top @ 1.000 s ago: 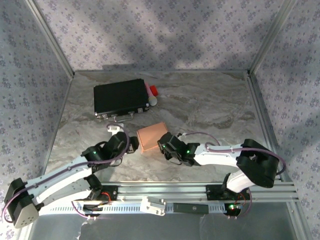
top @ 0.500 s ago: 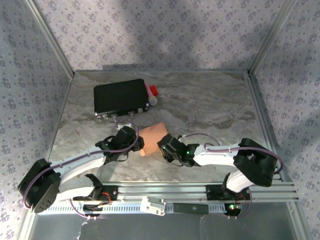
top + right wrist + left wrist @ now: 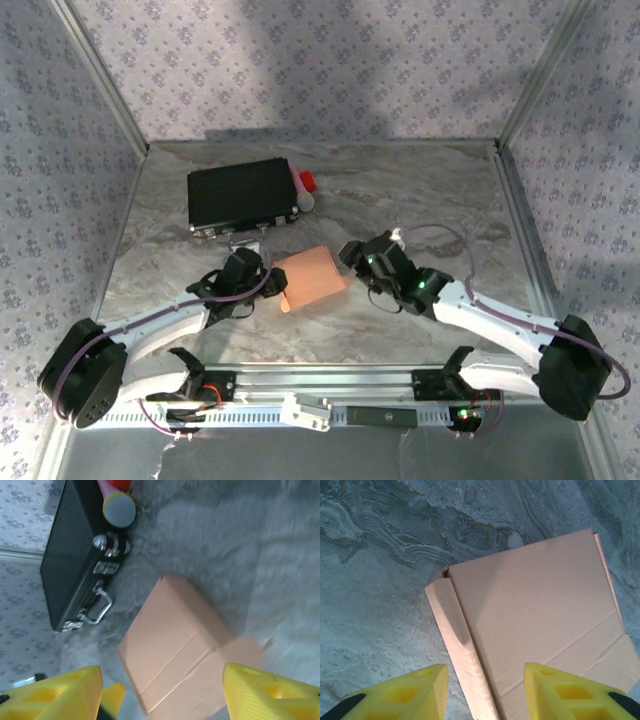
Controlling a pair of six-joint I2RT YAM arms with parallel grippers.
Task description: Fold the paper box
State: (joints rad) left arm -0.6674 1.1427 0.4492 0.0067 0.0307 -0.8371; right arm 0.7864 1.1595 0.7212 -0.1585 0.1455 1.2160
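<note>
paper box (image 3: pixel 312 280) lies mid table (image 3: pixel 420 200) near the black case (image 3: pixel 240 195). my left fingers (image 3: pixel 400 692) stand half open astride its side flap (image 3: pixel 457 640), likely to pinch the crease; right fingers (image 3: pixel 55 692) wide above it, holding nothing.

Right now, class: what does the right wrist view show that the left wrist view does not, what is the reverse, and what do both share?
Right wrist: the black case, its handle, and a grey-tipped object. Left wrist: a narrow folded flap, close up. Both: the paper box on the marble table, with open yellow fingers framing it.
</note>
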